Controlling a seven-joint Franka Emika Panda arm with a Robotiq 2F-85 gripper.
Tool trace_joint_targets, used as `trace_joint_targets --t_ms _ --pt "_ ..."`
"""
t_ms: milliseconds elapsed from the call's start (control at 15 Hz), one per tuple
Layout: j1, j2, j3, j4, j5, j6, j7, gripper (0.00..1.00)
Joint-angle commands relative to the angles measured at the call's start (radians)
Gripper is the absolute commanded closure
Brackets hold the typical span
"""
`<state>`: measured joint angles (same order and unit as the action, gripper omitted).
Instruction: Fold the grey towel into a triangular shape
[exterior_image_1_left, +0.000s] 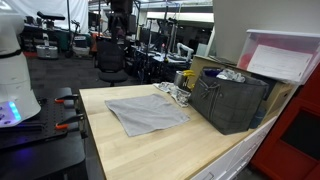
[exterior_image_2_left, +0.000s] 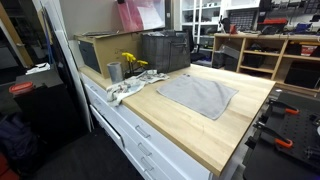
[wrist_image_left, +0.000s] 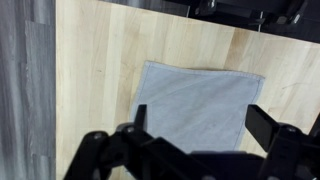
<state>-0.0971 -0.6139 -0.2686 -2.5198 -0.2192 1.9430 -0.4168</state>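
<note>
Towel (wrist_image_left: 200, 100): flat, unfolded, edges inside counter (exterior_image_1_left: 150, 152) rim.
Room: bare wood all round; crate (exterior_image_1_left: 228, 102) nr one corner.
Pincer (wrist_image_left: 200, 122): spread wide, empty, above towel.

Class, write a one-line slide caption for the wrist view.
Grey towel lying flat and unfolded on the wooden table, framed by the open gripper above it.

wooden table (exterior_image_1_left: 150, 150) | dark crate (exterior_image_1_left: 228, 100) | metal cup (exterior_image_2_left: 114, 71) | yellow flowers (exterior_image_2_left: 130, 62) | crumpled rag (exterior_image_2_left: 122, 92)

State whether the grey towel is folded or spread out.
Spread flat: the grey towel lies as one four-cornered sheet on the wooden table.
</note>
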Motion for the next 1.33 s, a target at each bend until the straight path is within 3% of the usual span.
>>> trace_joint_targets --t_ms 0,133,267,333,600,1267 --pt "0.019 0.201 0.015 0.037 0.023 0.096 0.036 0.0" --pt "0.018 0.307 0.035 0.057 0.02 0.145 0.058 0.0" --pt "0.021 0.392 0.053 0.096 0.033 0.1 0.049 0.0" --pt "0.002 0.301 0.056 0.027 0.017 0.138 0.045 0.0" --pt "0.004 0.403 0.071 0.076 0.022 0.134 0.046 0.0" --pt "0.004 0.401 0.07 0.083 0.022 0.129 0.046 0.0"
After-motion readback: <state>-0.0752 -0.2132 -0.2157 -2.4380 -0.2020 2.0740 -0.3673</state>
